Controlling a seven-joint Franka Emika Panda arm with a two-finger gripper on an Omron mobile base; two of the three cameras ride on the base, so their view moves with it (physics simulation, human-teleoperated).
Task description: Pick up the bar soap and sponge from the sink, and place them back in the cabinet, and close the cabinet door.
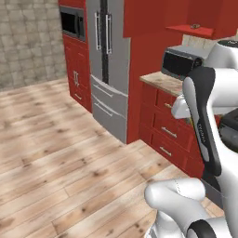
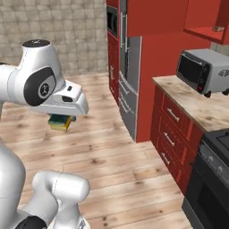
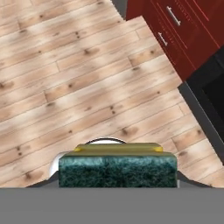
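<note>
Above the wooden floor [image 3: 78, 78], well apart from the red lower cabinets [image 2: 172, 129], hung gripper [image 2: 60, 121], clenched on the sponge [image 3: 117, 170]. Showed sponge's dark green face and a yellow edge in the hand view. Saw something small lying on the red shelf of the open cabinet [image 1: 191, 30] above the toaster oven [image 2: 203, 69]; too small to identify.

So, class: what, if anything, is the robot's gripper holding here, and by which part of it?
The gripper is shut on the sponge, held across its sides over the wooden floor. The fingers show at the sponge's sides in the hand view.
</note>
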